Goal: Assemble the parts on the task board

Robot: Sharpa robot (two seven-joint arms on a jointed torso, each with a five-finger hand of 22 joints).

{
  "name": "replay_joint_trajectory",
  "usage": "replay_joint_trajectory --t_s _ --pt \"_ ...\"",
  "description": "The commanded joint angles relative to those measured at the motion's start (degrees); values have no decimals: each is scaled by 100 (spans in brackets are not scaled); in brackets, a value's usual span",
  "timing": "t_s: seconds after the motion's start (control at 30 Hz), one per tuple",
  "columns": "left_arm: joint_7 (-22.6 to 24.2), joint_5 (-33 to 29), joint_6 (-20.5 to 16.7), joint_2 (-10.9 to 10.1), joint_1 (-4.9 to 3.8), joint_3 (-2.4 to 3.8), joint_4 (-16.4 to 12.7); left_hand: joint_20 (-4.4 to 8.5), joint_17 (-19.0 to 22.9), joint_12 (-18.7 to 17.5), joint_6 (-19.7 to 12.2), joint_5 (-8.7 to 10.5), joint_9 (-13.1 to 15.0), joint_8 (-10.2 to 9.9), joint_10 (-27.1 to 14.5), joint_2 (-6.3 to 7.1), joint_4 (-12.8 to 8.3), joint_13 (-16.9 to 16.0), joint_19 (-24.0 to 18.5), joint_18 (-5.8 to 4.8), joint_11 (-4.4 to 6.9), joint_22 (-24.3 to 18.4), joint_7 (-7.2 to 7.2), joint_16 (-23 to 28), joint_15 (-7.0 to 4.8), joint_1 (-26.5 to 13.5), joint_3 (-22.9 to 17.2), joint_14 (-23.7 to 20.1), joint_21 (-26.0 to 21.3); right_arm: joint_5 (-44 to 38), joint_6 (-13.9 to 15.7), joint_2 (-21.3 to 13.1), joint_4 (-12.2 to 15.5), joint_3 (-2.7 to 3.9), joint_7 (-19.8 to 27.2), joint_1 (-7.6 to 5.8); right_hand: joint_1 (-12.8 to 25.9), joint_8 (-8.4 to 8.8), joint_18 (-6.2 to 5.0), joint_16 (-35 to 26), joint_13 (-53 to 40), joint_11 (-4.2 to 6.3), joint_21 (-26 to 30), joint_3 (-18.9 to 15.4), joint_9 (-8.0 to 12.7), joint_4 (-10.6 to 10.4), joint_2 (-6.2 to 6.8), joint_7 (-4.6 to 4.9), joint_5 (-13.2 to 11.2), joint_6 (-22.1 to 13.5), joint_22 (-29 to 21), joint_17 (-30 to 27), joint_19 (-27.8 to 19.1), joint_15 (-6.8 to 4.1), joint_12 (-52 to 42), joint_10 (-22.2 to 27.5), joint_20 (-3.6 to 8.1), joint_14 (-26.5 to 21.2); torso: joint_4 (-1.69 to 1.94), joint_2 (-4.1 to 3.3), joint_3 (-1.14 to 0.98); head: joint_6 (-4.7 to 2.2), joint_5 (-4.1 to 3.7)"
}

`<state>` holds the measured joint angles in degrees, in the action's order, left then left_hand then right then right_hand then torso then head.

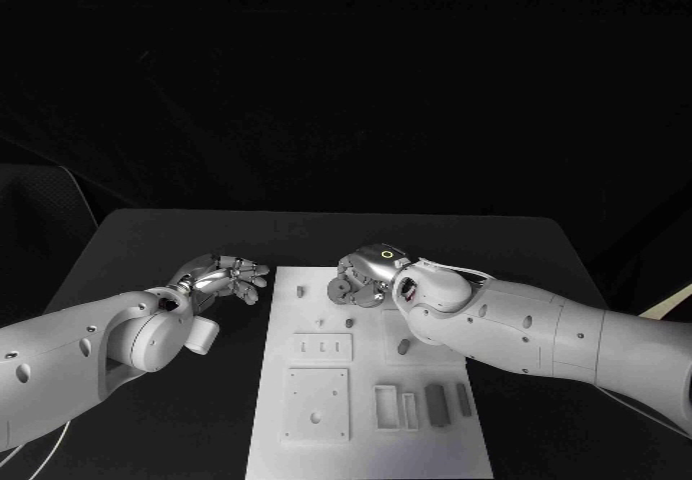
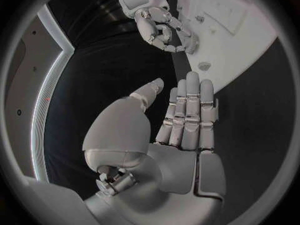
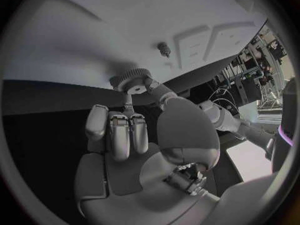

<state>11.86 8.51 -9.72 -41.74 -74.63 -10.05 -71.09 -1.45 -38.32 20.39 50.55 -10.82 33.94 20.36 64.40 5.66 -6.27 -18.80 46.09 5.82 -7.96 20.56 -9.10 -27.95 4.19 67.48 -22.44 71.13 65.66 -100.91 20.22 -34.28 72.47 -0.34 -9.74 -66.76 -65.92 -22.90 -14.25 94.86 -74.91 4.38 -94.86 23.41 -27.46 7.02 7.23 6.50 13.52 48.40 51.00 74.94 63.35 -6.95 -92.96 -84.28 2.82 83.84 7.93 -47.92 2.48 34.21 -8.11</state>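
Nearest to the camera, the white task board (image 1: 368, 440) lies on the black table (image 1: 173, 240); its near end is cut off. Grey parts (image 1: 433, 408) rest loose on the board there, hard to make out. At the far end, the right hand (image 1: 364, 277) pinches a small ridged gear (image 3: 131, 79) between its fingertips, over the board's far edge. The right arm (image 1: 534, 335) covers the board's right side. Beside the board, the left hand (image 1: 224, 278) holds nothing, fingers straight and slightly apart.
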Motion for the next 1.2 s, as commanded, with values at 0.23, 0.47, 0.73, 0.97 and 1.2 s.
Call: replay_joint_trajectory --t_s 0.23,0.47,0.73,0.97,1.2 --pt "46 -6 66 4 -1 3 -3 -21 -10 -36 -33 6 -10 -28 -32 -29 3 4 32 72 0 -7 -3 39 23 36 22 -14 -26 -151 -454 7 -60 -194 -91 104 -19 -14 -75 1077 -153 31 -737 -11 -3 -33 6 237 10 293 9 2564 18 38 26 -495 -20 1875 10 2 7 15 -3" --pt "49 -6 77 11 -1 3 1 -22 -11 -37 -33 6 -11 -29 -32 -30 3 4 32 72 0 -8 -4 40 23 36 23 -14 -27 -368 -463 28 -66 -227 -112 110 -31 -6 -75 1072 -132 30 -734 -15 1 -18 35 231 1 296 11 2550 16 38 39 -485 -21 1865 7 2 3 11 0" --pt "47 -6 77 13 0 3 7 -22 -12 -38 -33 6 -11 -30 -33 -30 3 4 32 72 0 -8 -4 41 23 36 23 -14 -27 -619 -426 28 -72 -254 -176 111 -187 32 -75 1068 -78 24 -718 14 17 66 82 204 -25 299 16 2543 1 42 73 -467 -20 1861 5 4 2 4 -7" --pt "46 -6 78 11 1 3 8 -22 -14 -39 -34 6 -12 -31 -34 -30 4 4 32 71 -1 -9 -5 42 23 36 24 -14 -28 -510 -444 24 -77 -256 -138 111 -200 35 -75 1068 -76 23 -717 15 18 71 89 201 -26 300 17 2545 -1 43 75 -467 -21 1863 6 2 1 6 -18" --pt "46 -6 84 18 2 3 11 -22 -15 -40 -34 6 -12 -32 -34 -31 4 4 32 71 -1 -9 -5 43 23 36 24 -14 -28 -401 -366 14 -104 -256 -112 111 -146 236 -75 1061 -37 -5 -701 -70 110 10 150 197 -61 31 26 2532 -14 55 109 -471 -43 1855 6 2 2 -1 -21"
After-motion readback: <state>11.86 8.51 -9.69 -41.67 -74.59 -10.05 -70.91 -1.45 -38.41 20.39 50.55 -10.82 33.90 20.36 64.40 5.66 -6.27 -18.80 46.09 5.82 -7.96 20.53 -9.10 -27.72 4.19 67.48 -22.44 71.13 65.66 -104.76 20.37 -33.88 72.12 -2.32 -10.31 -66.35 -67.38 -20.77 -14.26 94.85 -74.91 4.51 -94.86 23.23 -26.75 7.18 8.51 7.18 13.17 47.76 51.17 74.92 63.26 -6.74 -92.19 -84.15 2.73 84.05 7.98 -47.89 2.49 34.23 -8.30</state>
